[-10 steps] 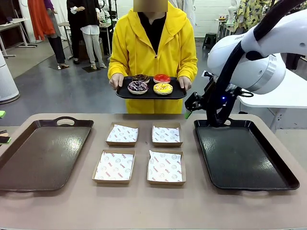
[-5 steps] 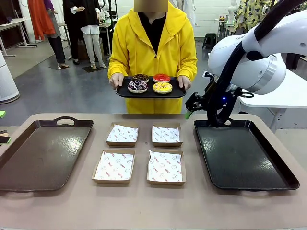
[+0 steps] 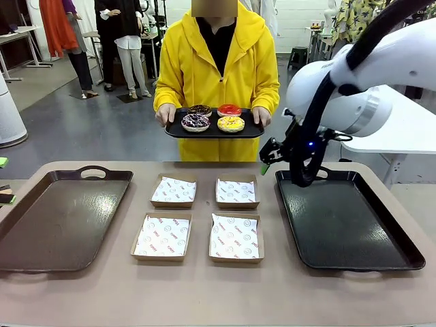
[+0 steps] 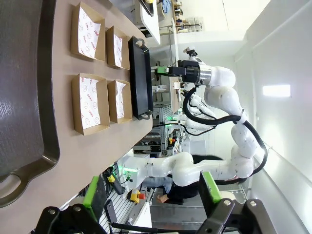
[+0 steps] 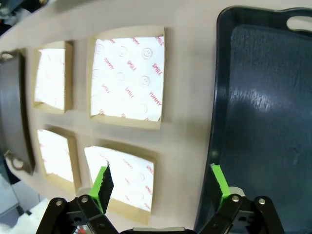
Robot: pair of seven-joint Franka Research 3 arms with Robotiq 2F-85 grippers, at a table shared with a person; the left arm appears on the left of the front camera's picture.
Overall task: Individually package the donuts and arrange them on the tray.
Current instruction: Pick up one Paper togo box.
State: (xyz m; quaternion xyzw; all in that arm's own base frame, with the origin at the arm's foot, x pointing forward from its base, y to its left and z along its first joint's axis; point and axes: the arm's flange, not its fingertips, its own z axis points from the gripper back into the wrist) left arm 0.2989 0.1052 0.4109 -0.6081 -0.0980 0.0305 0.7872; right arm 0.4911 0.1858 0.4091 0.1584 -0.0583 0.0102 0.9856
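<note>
Donuts, four in all, are still unpacked; parts are listed from my side outward.

(a) My left hand is held high above the tabletop, fingers spread wide, holding nothing.

(b) My right hand is likewise spread wide and empty. Its wrist view looks down past the green pads onto the paper-lined boxes and the right tray.

(c) On the tabletop, the four boxes lie in a square between the left tray and the right tray; boxes and both trays are empty.

(d) Change: within the last second my right arm has swung its elbow toward the middle, and the right hand has edged leftward over the far left corner of the right tray. The person's serving tray has held its place. I judge this to be the start of a reach for a first donut, with no donut yet packaged.

(e) Farthest: the donuts sit two by two on the serving tray, which the person holds in both hands beyond the tabletop's far edge. They lie left of my right hand, higher and farther off, not touching it; the depth of the gap is hard to judge.
</note>
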